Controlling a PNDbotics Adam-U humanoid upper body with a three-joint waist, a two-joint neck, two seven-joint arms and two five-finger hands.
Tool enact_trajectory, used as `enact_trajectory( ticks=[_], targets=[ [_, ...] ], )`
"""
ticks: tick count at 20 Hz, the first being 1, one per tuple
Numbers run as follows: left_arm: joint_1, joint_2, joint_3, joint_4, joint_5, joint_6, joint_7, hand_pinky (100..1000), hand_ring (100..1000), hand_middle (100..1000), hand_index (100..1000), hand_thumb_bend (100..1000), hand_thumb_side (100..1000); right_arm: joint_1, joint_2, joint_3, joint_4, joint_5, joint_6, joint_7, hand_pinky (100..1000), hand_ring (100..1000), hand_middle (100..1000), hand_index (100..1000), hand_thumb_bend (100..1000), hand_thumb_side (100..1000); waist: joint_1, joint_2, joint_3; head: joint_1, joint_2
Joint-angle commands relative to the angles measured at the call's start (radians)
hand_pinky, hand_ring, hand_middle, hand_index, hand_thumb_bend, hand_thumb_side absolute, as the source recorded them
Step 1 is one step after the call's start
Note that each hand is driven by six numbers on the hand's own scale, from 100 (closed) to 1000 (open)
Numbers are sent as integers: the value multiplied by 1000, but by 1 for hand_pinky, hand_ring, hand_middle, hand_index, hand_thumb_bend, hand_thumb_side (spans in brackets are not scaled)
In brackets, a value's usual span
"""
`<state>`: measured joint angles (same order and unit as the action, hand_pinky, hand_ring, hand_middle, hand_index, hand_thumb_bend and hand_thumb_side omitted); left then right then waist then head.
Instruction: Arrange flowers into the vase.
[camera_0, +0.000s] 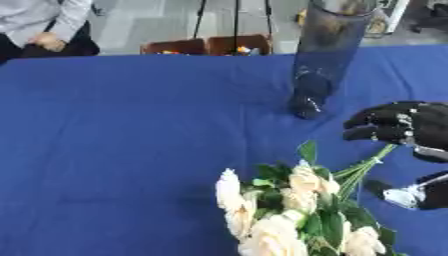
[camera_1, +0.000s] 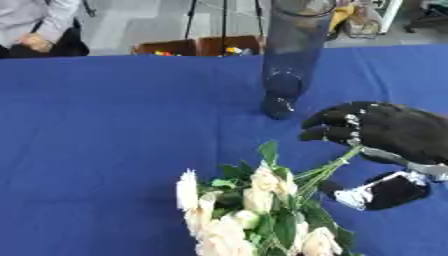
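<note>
A tall clear blue-tinted glass vase (camera_1: 293, 55) stands upright on the blue tablecloth, right of centre. A bunch of cream roses (camera_1: 249, 210) with green leaves lies on the cloth in front, blooms toward me, its green stems (camera_1: 328, 167) running up and right toward my right hand (camera_1: 385, 132). That black hand is open over the stems, just right of and below the vase's base, with the thumb (camera_1: 385, 192) beneath. The blooms rest on the cloth near the bottom edge. My left hand shows in neither view.
The blue cloth (camera_1: 114, 130) covers the whole table. Beyond the far edge stand brown boxes (camera_1: 197, 46) with small coloured items, tripod legs, and a seated person at the far left who touches nothing.
</note>
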<state>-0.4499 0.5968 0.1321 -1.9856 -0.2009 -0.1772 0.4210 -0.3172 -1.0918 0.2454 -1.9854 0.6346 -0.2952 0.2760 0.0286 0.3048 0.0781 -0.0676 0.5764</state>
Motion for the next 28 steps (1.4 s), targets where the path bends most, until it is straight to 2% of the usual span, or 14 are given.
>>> enact_trajectory(
  ticks=[1, 3, 10, 11, 12, 20, 28],
  targets=[
    [-13, 19, 3, -14, 4, 0, -4, 648, 919, 908, 893, 100, 1000, -13, -14, 3, -15, -9, 10, 20, 821, 907, 885, 922, 274, 541, -8, -26, 2, -5, -14],
    [-14, 19, 4, -14, 4, -1, -3, 647, 918, 907, 892, 100, 1000, -6, -15, 6, -14, -8, 16, 34, 822, 911, 889, 926, 271, 508, -7, -23, 6, -5, -14],
    [-20, 15, 3, -14, 5, -4, -4, 647, 917, 906, 890, 100, 1000, 1, -11, 12, 7, -2, 19, 65, 821, 911, 890, 924, 267, 481, -4, -16, 10, -13, -16],
    [-21, 15, 3, -14, 4, -4, -5, 647, 917, 906, 890, 100, 1000, 2, -10, 13, 15, -1, 19, 66, 821, 912, 889, 923, 265, 449, -3, -15, 11, -15, -16],
    [-21, 15, 3, -14, 4, -4, -5, 647, 917, 906, 890, 100, 1000, 6, -8, 11, 22, -1, 20, 64, 820, 911, 889, 923, 260, 490, -2, -14, 12, -16, -17],
    [-15, 15, 5, -14, 2, -4, -4, 645, 915, 902, 887, 100, 1000, 37, -7, -16, 73, 10, 30, 31, 819, 912, 886, 923, 217, 465, 2, -7, 10, -20, -23],
    [-14, 13, 6, -14, 0, -4, -3, 637, 912, 900, 885, 100, 1000, 48, -3, -26, 127, 28, 27, 8, 821, 913, 889, 924, 212, 453, 8, -1, 9, -27, -30]
  ],
)
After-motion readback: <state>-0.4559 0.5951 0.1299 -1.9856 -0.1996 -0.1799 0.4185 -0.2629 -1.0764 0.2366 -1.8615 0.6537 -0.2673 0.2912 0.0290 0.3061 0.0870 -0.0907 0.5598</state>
